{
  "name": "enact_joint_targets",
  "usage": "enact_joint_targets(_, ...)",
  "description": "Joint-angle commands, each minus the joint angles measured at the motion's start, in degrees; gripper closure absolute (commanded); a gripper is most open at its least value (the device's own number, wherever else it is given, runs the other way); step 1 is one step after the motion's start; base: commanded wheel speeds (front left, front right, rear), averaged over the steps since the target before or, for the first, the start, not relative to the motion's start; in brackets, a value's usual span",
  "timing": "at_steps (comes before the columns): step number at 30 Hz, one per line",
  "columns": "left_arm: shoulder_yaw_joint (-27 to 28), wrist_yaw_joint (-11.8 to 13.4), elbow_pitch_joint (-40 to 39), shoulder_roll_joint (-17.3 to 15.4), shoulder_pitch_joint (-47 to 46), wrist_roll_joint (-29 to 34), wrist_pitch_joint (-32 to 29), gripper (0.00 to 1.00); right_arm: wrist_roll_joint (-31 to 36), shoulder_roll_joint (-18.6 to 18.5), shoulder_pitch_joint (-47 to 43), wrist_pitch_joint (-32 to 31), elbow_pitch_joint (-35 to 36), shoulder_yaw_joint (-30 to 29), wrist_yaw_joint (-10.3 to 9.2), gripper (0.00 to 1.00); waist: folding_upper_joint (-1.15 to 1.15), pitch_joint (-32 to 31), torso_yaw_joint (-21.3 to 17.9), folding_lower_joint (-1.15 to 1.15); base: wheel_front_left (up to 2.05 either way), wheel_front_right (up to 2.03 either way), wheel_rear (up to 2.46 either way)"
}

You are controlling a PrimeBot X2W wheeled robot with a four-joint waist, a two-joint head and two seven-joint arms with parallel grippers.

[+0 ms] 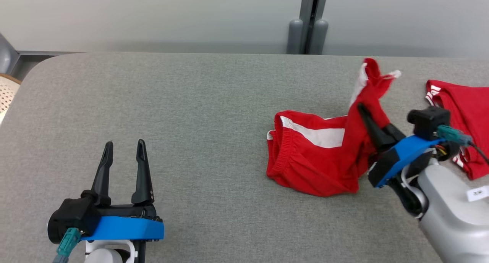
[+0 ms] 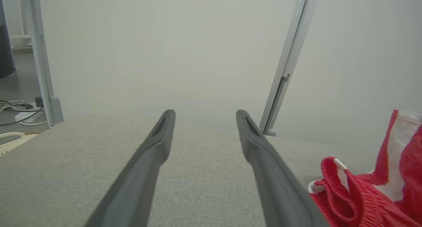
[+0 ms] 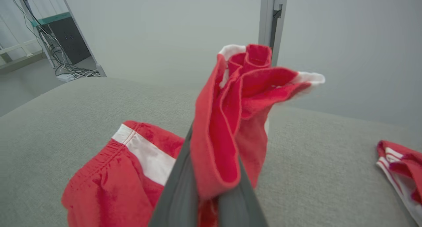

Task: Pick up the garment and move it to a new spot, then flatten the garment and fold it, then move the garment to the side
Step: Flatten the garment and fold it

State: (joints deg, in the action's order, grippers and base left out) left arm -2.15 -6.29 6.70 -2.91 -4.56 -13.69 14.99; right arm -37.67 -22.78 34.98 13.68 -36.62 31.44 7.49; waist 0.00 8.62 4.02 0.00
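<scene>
While the grey table [image 1: 191, 102] is carrying the red shorts [image 1: 313, 160] on its right half, the right gripper [image 1: 363, 112] is pinching one raised leg [image 1: 372, 83], and the waistband [image 1: 280, 152] is trailing leftward toward the left gripper [image 1: 125, 142], which is hovering spread and empty, well apart.

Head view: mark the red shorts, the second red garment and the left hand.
red shorts [image 1: 305, 167]: head view, lower panel.
second red garment [image 1: 468, 110]: head view, its middle.
left hand [image 1: 125, 142]: head view, between fingertips.
</scene>
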Motion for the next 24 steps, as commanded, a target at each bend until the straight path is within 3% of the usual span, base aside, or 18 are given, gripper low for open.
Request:
enact_joint_targets(1,-0.18,-0.26,0.09,0.01,0.03,-0.41,0.25,0.00,1.07,1.54,0.34,-1.42,1.13,0.56,0.00,1.00,0.00,-0.04,0.77,0.00,0.00,0.00,0.00)
enact_joint_targets(9,-1.34,-0.12,0.35,0.01,-0.35,-0.95,0.25,0.00,3.78,4.49,-2.33,-5.54,3.36,3.79,0.00,1.00,0.00,0.02,2.88,0.00,0.00,0.00,0.00)
enact_joint_targets(16,-1.45,0.22,0.14,0.01,-0.22,-1.34,0.25,0.00,5.87,8.00,-4.33,-5.89,0.47,4.71,0.00,1.00,0.00,0.71,3.42,0.00,0.00,0.00,0.00)
enact_joint_targets(17,-1.44,0.24,0.10,0.02,-0.36,-1.43,0.25,0.00,6.01,8.74,-4.50,-5.57,-0.03,4.88,0.00,0.87,0.00,0.81,3.40,0.00,0.00,0.00,0.00)
enact_joint_targets(18,-1.44,0.27,0.07,0.02,-0.48,-1.49,0.25,0.00,6.16,9.40,-4.67,-5.20,-0.30,5.23,0.00,0.24,0.00,0.88,3.38,0.00,0.00,0.00,0.00)
enact_joint_targets(19,-1.44,0.32,0.07,0.02,-0.61,-1.55,0.25,0.00,5.99,10.00,-4.81,-4.64,-0.22,5.80,0.00,0.00,0.00,0.93,3.36,0.00,0.00,0.00,0.00)
enact_joint_targets(24,-1.19,0.51,0.23,0.02,-0.88,-1.32,0.25,0.00,5.07,10.19,-5.00,-1.51,-0.13,7.12,0.00,0.00,0.00,0.61,2.72,0.00,0.00,0.00,0.00)
